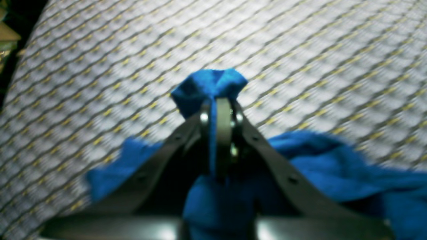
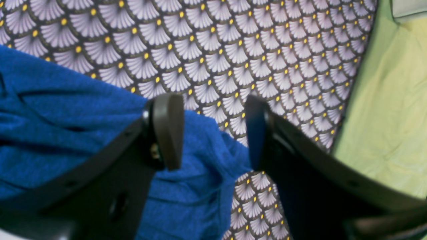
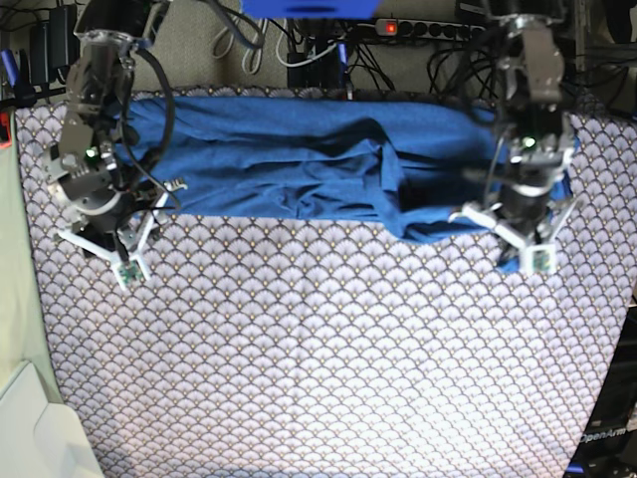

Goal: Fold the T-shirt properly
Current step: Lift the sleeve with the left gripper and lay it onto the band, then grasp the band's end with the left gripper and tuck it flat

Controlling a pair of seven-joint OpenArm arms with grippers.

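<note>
The T-shirt (image 3: pixel 299 159) lies spread in a wrinkled band across the far part of the counter (image 3: pixel 328 358), on the scallop-patterned tablecloth (image 2: pixel 233 50). The left gripper (image 1: pixel 220 110) is pressed together, pinching a bunched fold of the blue fabric at one end. The right gripper (image 2: pixel 213 133) stands spread, its fingers apart over the shirt's other edge, holding nothing.
</note>
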